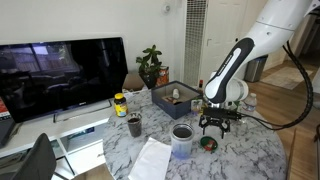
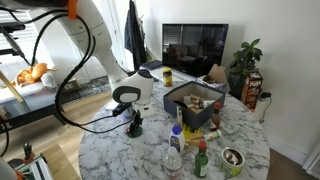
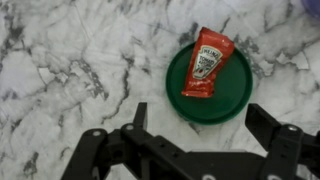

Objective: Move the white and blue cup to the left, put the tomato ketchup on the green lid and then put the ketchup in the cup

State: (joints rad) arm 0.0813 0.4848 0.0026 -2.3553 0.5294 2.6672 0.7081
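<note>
Ketchup [image 3: 207, 64]: flat on the green lid [image 3: 186, 100], just ahead of the jaws, centred between them.
Gripper [image 3: 200, 118]: jaws spread wide, holding nothing.
Regrasp: come straight down, pinch across the narrow width, leave the lid behind.
White and blue cup [image 1: 182, 138]: near, beside the jaws.

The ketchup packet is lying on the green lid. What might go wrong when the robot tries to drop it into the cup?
1. The ketchup packet lies flat on the green lid, so the open pincer might slide over it, or pinch the lid too.
2. The lid could skid on the smooth marble table if it gets pushed.
3. The white and blue cup stands close beside the lid, so the pincer might bump it.
</note>
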